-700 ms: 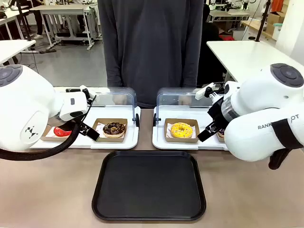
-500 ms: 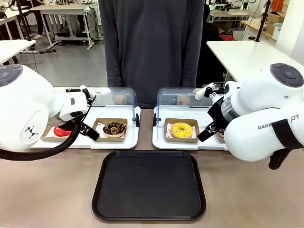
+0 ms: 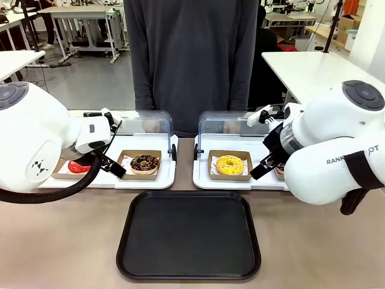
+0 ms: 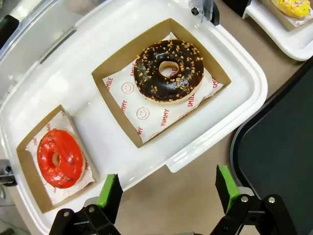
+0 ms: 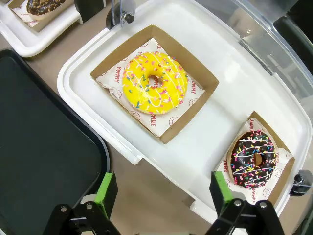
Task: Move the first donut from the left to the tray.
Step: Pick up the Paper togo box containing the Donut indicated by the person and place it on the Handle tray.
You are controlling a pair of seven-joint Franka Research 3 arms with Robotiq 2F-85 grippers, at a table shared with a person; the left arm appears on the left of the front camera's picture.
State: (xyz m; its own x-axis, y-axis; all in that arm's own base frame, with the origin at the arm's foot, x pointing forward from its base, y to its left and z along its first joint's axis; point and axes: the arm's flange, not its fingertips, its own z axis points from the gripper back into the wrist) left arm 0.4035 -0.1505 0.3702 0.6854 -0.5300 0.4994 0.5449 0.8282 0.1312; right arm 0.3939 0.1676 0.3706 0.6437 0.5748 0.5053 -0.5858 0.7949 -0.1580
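Note:
The first donut from the left, glossy red (image 4: 59, 158), lies in a small brown cardboard tray at the left end of a white tray (image 4: 100, 132). In the front view my left arm hides part of this red donut (image 3: 77, 166). My left gripper (image 4: 167, 188) hovers open above the white tray's near edge, to the right of the red donut, with nothing between its green pads. The large black tray (image 3: 189, 235) lies flat in front of both white trays and is bare. My right gripper (image 5: 161, 191) hangs open over the other white tray's near edge.
A chocolate donut with nuts (image 4: 169, 72) sits beside the red one. The right white tray (image 5: 205, 142) holds a yellow donut (image 5: 154, 89) and a chocolate sprinkled donut (image 5: 254, 160). Clear domed lids (image 3: 147, 123) stand open behind. A person stands at the far side.

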